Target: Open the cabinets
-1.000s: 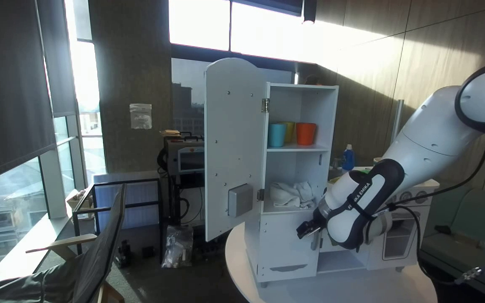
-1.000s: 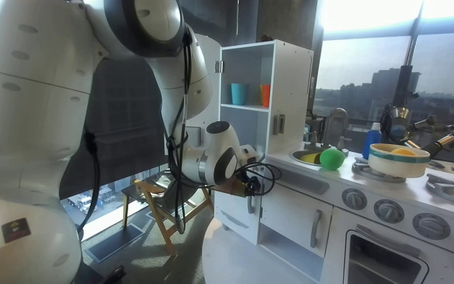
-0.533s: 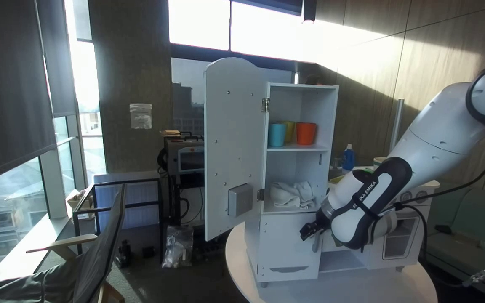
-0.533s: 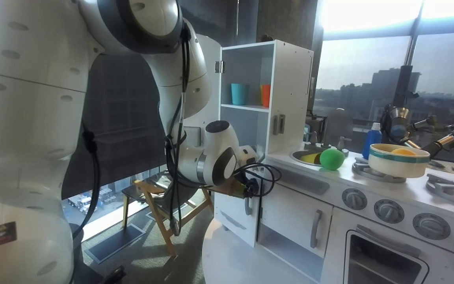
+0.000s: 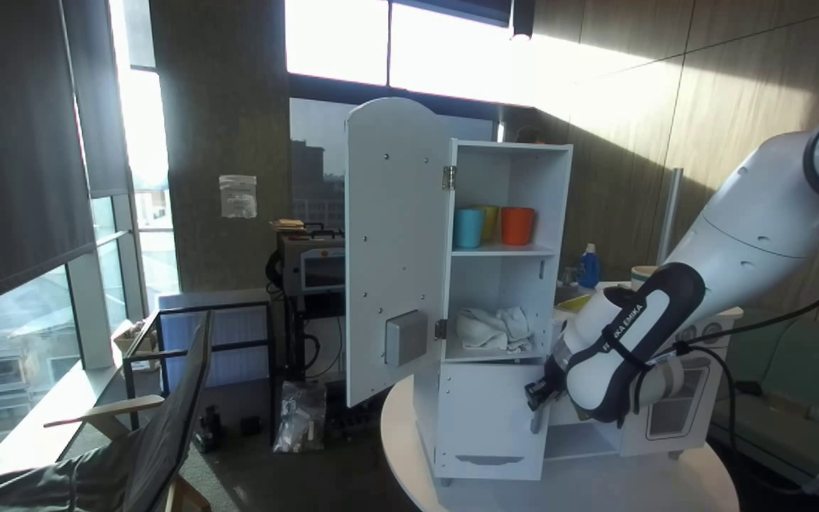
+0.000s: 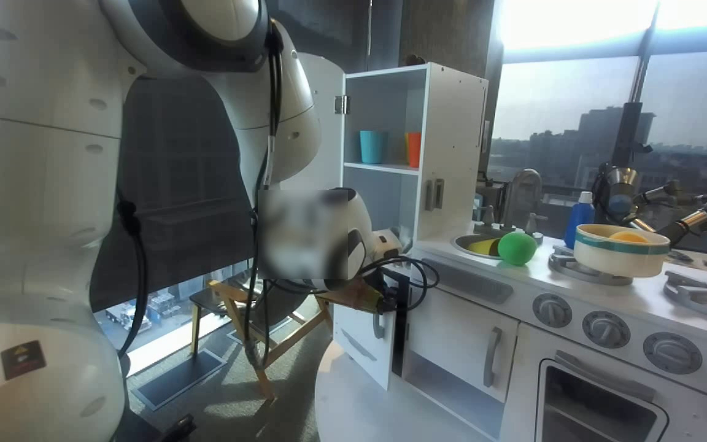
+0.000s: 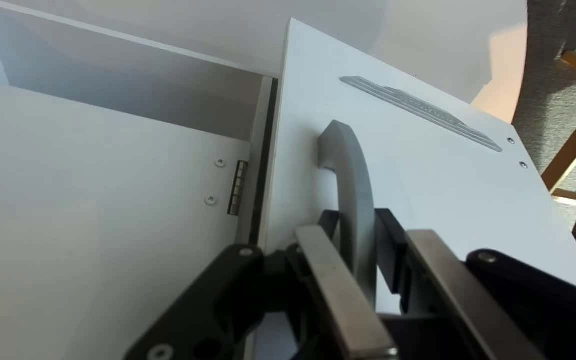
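Lower door (image 6: pixel 363 334): its three-o'clock side stands further out than before
Gripper (image 7: pixel 357 219): clamped on the door handle (image 7: pixel 355 195)

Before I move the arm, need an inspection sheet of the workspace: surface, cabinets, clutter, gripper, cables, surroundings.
Surface: round white table, bearing a toy kitchen.
Job's things: upper door wide open; lower door ajar, what is behind it hidden; under-sink door shut.
Clutter: blue cup, yellow cup and orange cup on the shelf, white cloth below; green ball and pot atop the toy kitchen.
Gripper: closed on the lower door's handle, fingers either side.
Cables: black, running down the arm, looped beside the gripper.
Surroundings: chair, bright windows.
People: nothing seen.
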Robot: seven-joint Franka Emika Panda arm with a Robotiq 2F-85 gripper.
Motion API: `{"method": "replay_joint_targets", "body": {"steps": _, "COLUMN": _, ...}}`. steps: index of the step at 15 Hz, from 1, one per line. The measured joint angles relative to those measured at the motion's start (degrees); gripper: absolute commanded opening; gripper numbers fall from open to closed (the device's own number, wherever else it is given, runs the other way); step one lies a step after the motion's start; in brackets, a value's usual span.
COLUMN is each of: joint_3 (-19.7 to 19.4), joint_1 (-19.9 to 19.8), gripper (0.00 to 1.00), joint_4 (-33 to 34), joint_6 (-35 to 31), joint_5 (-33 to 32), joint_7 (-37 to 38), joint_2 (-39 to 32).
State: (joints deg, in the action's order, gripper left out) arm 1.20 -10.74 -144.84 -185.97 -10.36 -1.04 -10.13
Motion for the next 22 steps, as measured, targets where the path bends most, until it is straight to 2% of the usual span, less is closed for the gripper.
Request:
{"method": "replay_joint_targets", "body": {"steps": 1, "joint_3": -0.3, "joint_1": 0.5, "gripper": 0.12, "joint_4": -0.4, "joint_6": 0.0, "joint_5": 0.4, "joint_7": 0.0, "joint_2": 0.3}}
{"method": "replay_joint_targets", "body": {"steps": 7, "joint_3": -0.3, "joint_1": 2.0, "gripper": 0.13, "joint_4": -2.9, "joint_6": 1.1, "joint_5": 3.2, "joint_7": 0.8, "joint_2": 2.5}}
{"method": "replay_joint_targets", "body": {"steps": 8, "joint_3": 0.3, "joint_1": 1.8, "gripper": 0.45, "joint_4": -3.5, "joint_6": 1.6, "joint_5": 3.6, "joint_7": 1.7, "joint_2": 3.1}}
{"method": "replay_joint_targets", "body": {"steps": 10, "joint_3": 1.0, "joint_1": 1.6, "gripper": 0.50, "joint_4": -4.4, "joint_6": 2.6, "joint_5": 4.5, "joint_7": 3.5, "joint_2": 4.2}}
{"method": "replay_joint_targets", "body": {"steps": 13, "joint_3": 3.7, "joint_1": 1.7, "gripper": 0.73, "joint_4": -7.6, "joint_6": 10.2, "joint_5": 5.5, "joint_7": 3.6, "joint_2": 5.5}}
{"method": "replay_joint_targets", "body": {"steps": 16, "joint_3": 2.3, "joint_1": 4.2, "gripper": 0.97, "joint_4": -9.3, "joint_6": 18.8, "joint_5": 6.2, "joint_7": 4.1, "joint_2": 6.0}}
{"method": "replay_joint_targets", "body": {"steps": 19, "joint_3": -2.2, "joint_1": 5.8, "gripper": 1.00, "joint_4": -9.2, "joint_6": 26.5, "joint_5": -2.4, "joint_7": 11.2, "joint_2": 7.4}}
{"method": "replay_joint_targets", "body": {"steps": 22, "joint_3": -5.8, "joint_1": 5.5, "gripper": 1.00, "joint_4": -8.4, "joint_6": 33.9, "joint_5": -12.1, "joint_7": 19.8, "joint_2": 10.4}}
